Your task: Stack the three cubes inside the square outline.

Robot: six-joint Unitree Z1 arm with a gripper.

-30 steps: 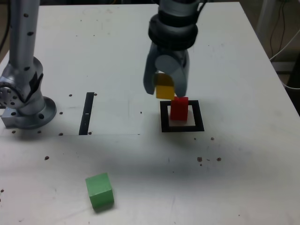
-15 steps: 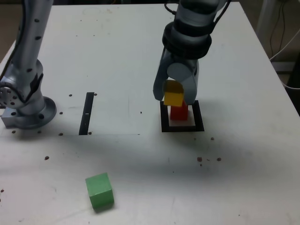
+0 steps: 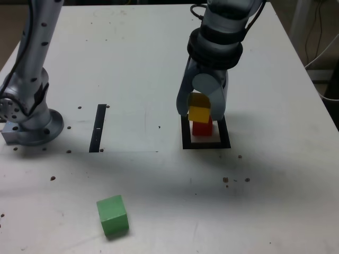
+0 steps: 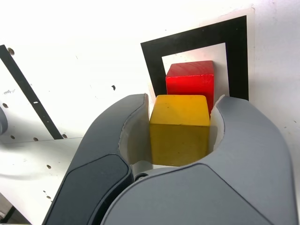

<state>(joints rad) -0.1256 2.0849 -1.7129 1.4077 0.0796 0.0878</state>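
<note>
Wrist view: the gripper [image 4: 180, 124] pinches the yellow cube [image 4: 179, 127] just over the red cube [image 4: 190, 82] (contact unclear), which sits inside the square outline [image 4: 193, 38]. Exterior view: the green cube [image 3: 112, 215] lies well apart on the table [image 3: 132, 53].

A white counter [image 3: 132, 58] fills nearly the whole exterior view, its matte top lit unevenly from above. Small dark specks and holes dot its surface, thickest toward the near edge. A narrow straight black strip [image 3: 99, 128] lies flat on it toward the exterior view's left. Past the counter's right edge, a dark floor [image 3: 328, 32] shows, with thin cables [image 3: 320, 53] trailing across it. At the far left corner a brownish patch appears; what it is cannot be told.
</note>
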